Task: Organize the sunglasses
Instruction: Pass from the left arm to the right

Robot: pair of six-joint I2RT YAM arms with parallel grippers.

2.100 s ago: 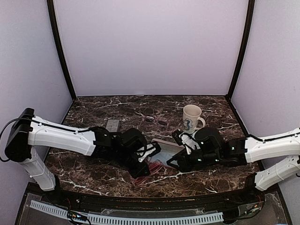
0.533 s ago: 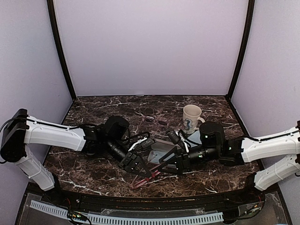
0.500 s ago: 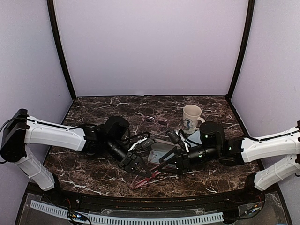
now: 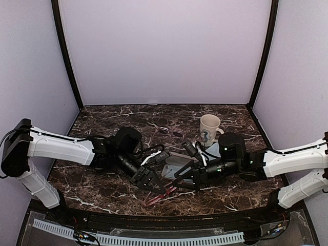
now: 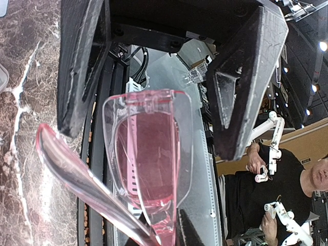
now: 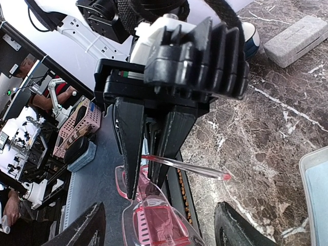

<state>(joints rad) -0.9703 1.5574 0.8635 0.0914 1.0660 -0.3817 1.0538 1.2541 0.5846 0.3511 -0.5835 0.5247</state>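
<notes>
Viewing from top: left claw (image 4: 148,180) pinches the red-pink sunglasses (image 4: 158,196) at the table's (image 4: 97,192) front edge. Right claw (image 4: 187,176) faces it, just beside. Dark sunglasses (image 4: 169,131) lie well behind both claws, untouched, so the task is judged early.

Left wrist: frame sits between its pressed fingers.

Right wrist: own fingers spread, the frame between them. Open case (image 4: 177,163) crowds behind the claws; freer room lies left of the left claw.

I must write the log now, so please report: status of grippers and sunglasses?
Left gripper shut on red-pink sunglasses. Right gripper open, close to them. Dark sunglasses on table behind, not in the way.
</notes>
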